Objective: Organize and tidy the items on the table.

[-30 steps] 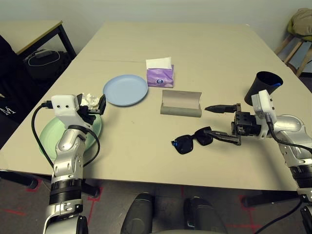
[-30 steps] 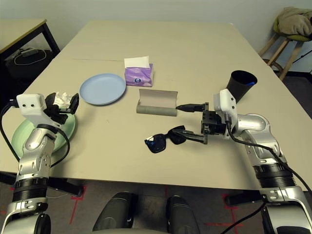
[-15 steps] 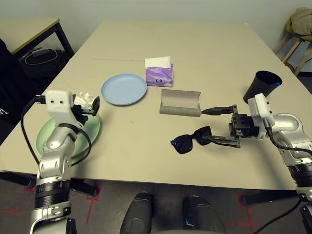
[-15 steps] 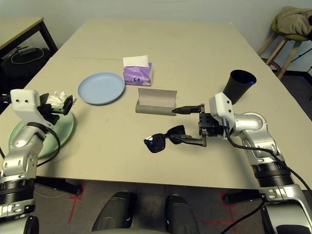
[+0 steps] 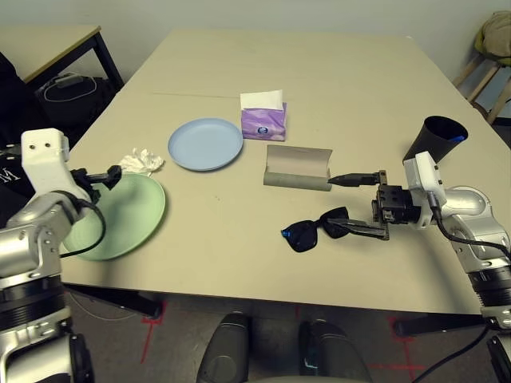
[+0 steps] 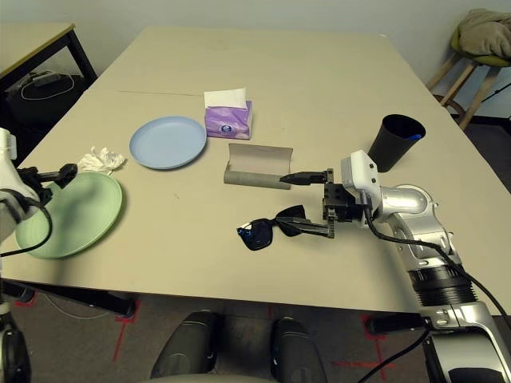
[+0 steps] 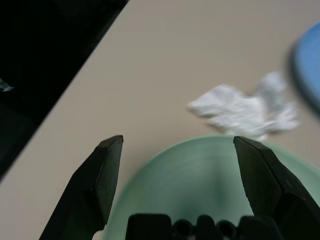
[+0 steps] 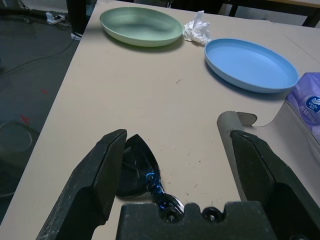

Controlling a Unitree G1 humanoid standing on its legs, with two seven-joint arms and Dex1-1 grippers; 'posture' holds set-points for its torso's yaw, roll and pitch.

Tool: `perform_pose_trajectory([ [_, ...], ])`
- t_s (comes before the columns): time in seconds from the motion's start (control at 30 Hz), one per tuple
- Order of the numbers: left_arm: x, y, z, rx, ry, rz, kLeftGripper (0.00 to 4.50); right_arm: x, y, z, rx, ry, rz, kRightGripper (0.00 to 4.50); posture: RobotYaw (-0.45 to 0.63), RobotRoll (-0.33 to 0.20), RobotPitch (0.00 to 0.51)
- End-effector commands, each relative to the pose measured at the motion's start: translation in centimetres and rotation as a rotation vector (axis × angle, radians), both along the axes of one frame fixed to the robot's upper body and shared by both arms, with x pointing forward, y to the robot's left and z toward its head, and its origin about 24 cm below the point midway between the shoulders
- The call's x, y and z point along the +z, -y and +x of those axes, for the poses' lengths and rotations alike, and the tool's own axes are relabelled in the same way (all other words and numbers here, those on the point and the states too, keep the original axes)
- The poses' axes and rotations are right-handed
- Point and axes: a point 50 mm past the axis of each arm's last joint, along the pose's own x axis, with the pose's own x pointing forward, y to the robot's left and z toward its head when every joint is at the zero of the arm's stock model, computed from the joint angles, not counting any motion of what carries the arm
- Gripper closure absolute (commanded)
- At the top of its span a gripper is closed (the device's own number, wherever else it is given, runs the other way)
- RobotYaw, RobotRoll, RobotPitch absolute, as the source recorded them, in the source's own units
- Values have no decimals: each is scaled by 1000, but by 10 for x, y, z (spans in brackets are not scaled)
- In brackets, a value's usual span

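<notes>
Right gripper [image 5: 361,203] spread, empty, one finger by sunglasses [image 5: 315,230] near tabletop's near edge; case [image 5: 298,167] just beyond. Left gripper [image 5: 112,175] spread, empty, over green plate [image 5: 120,217] at left edge. Tissue [image 5: 142,161] between green and blue plate [image 5: 205,144]. Tissue box [image 5: 263,119] mid-table. Cup [image 5: 433,140] at right edge.

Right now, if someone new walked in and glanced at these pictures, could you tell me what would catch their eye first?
Probably the black sunglasses lying near the table's front edge, with the open right tool level beside them, one finger by the sunglasses and the other by the grey glasses case. Next, the mint green plate at the left edge, with the crumpled white tissue on the table between it and the pale blue plate.
</notes>
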Motion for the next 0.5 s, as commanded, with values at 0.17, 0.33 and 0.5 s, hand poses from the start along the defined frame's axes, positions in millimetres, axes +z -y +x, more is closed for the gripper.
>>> perform_pose_trajectory([
  [0.17, -17, -22, -4, 37, -145, -36, 0, -2, -4, -1, 4, -9, 1, 36, 221, 0, 88],
  [0.33, -21, -31, -7, 41, -200, -39, 0, -1, -4, -1, 1, -6, 3, 36, 212, 0, 87],
  [0.5, -30, -37, -14, 47, -258, -31, 0, 0, -4, -1, -2, -3, 3, 36, 209, 0, 87],
])
